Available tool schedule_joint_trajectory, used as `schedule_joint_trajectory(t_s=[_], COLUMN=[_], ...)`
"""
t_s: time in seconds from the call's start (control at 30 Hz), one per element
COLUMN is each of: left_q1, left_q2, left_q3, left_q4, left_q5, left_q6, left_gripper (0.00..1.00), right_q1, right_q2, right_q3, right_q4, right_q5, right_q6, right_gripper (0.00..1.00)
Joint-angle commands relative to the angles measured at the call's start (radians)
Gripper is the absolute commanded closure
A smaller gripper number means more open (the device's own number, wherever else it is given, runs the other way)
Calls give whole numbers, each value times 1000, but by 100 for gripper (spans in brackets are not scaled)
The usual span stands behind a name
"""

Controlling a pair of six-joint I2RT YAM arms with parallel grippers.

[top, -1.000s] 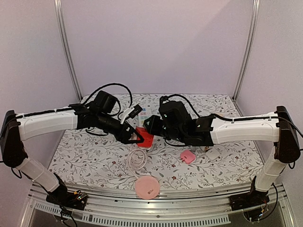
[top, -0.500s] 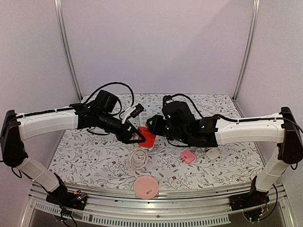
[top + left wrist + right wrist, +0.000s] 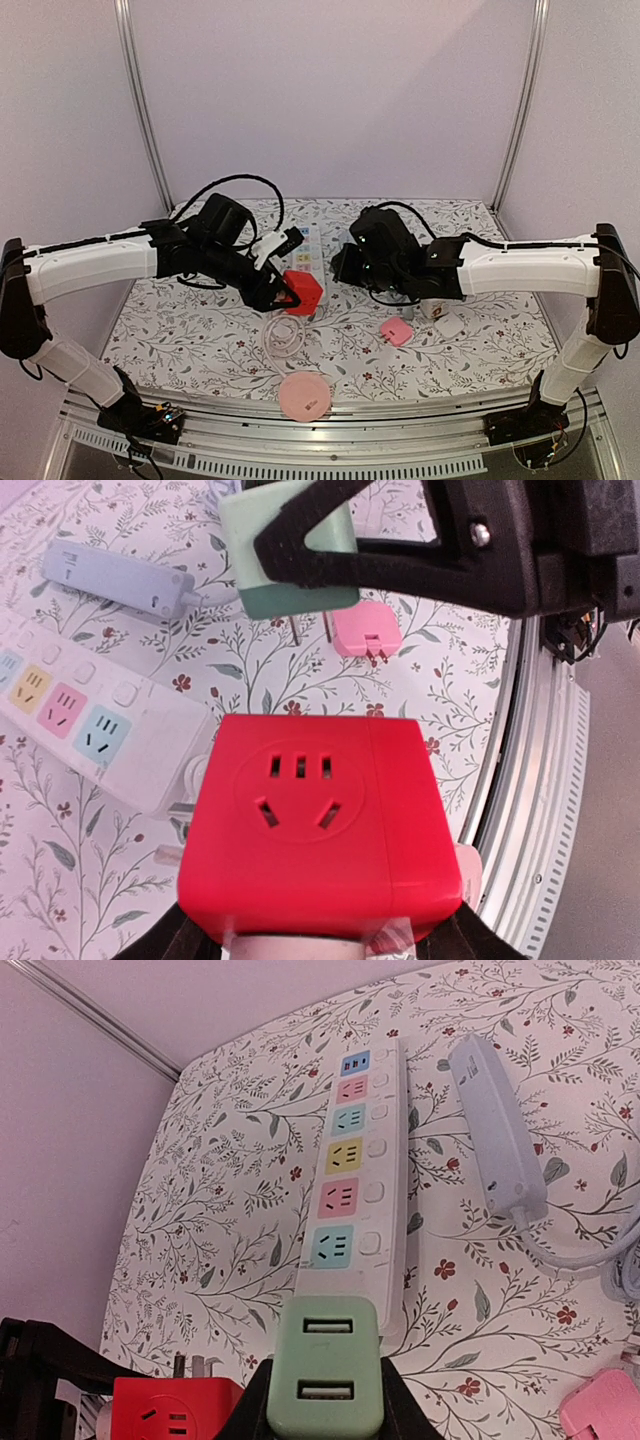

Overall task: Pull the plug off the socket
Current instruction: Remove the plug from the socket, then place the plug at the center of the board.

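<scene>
My left gripper [image 3: 283, 292] is shut on a red cube socket [image 3: 304, 290] and holds it well above the table. In the left wrist view the cube [image 3: 315, 820] fills the foreground, its front outlet empty. My right gripper [image 3: 342, 266] is shut on a green USB plug [image 3: 327, 1380]. In the left wrist view the plug [image 3: 290, 555] hangs clear of the cube with its metal prongs bare. The plug and the socket are apart. The cube's corner shows at the lower left of the right wrist view [image 3: 170, 1410].
A white power strip [image 3: 308, 245] with coloured outlets lies behind the cube. A grey-blue adapter [image 3: 497, 1125] lies to its right. A pink plug [image 3: 396, 331], a white adapter [image 3: 450, 325], a coiled white cable [image 3: 285, 335] and a pink disc [image 3: 304, 396] lie nearer the front edge.
My right gripper has drawn back to the right with the green plug, out of the red cube. A gap has opened between them. My left gripper kept hold of the cube.
</scene>
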Motion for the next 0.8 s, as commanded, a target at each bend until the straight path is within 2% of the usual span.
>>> schedule_joint_trajectory(t_s=[0.0, 0.1, 0.3, 0.4, 0.57, 0.77], left_q1=[-11, 22, 177, 229, 243, 239], left_q2=[-37, -42, -65, -78, -86, -116], left_q3=[20, 20, 15, 6, 10, 3], left_q4=[48, 59, 118, 147, 128, 111], left_q5=[-2, 22, 128, 149, 126, 87], left_q6=[12, -15, -120, -153, -143, -117], left_gripper=[72, 72, 72, 72, 72, 72], right_q1=[4, 3, -4, -49, -159, -229], right_q2=[-12, -20, -65, -73, -60, -24], right_q3=[1, -2, -16, -54, -168, -199], right_q4=[-28, -43, -121, -168, -139, -98], right_q5=[-1, 13, 35, 12, -99, -161], right_q6=[11, 7, -19, -6, 51, 56], right_gripper=[100, 100, 100, 100, 100, 100])
